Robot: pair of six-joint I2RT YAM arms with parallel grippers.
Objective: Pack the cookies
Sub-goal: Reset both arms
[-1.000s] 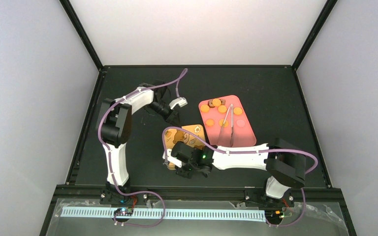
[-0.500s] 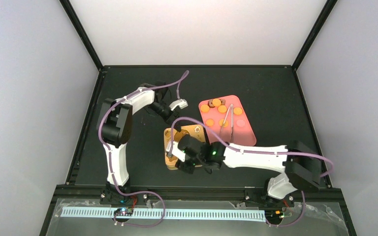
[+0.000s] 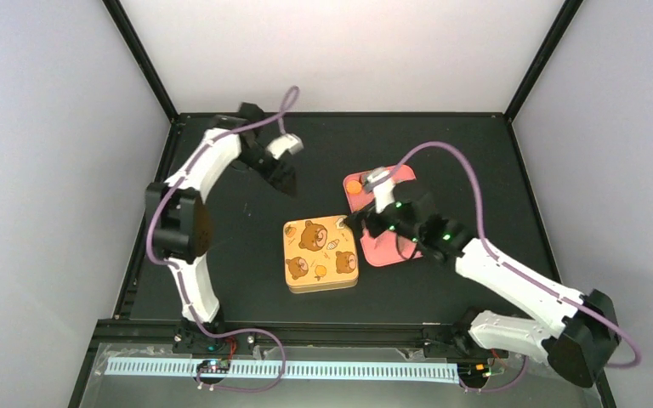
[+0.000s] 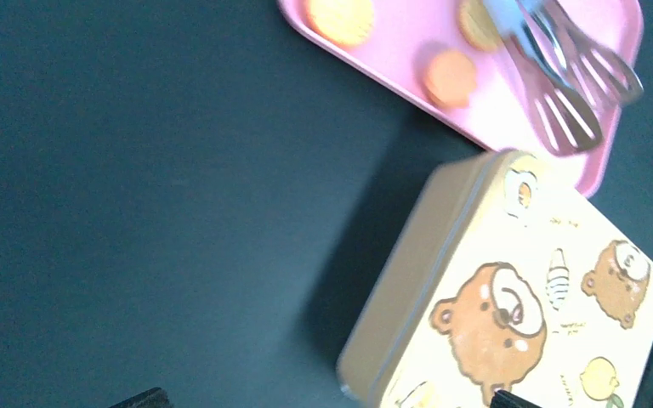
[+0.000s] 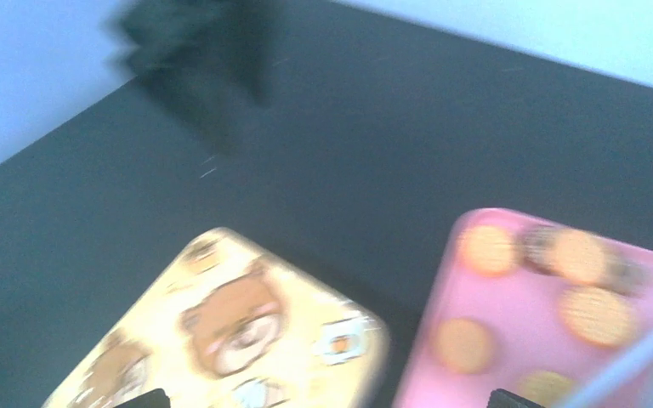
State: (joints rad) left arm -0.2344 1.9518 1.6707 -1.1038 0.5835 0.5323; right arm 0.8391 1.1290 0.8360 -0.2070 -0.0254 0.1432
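Note:
The cookies (image 4: 449, 75) are small orange-golden rounds, with a few dark ones, on a pink tray (image 4: 400, 59). They also show in the right wrist view, cookies (image 5: 597, 313) on the tray (image 5: 510, 280). From above only one cookie (image 3: 355, 186) shows; my right arm covers most of the tray (image 3: 383, 252). My right gripper (image 3: 367, 221) hovers open over the tray's near-left part, right gripper (image 5: 329, 399) empty. My left gripper (image 3: 287, 180) hangs open and empty behind the tin, left gripper (image 4: 325, 399) over bare table.
A yellow tin (image 3: 320, 253) with bear pictures lies shut mid-table, just left of the tray. The tin (image 4: 519, 314) nearly touches the tray's corner. Metal tongs (image 4: 561, 81) lie on the tray among the cookies.
Both grippers went from nearly shut to wide open. My right arm swung from the tin's near side to above the tray. My left arm drew back. The tin's lid now shows fully.

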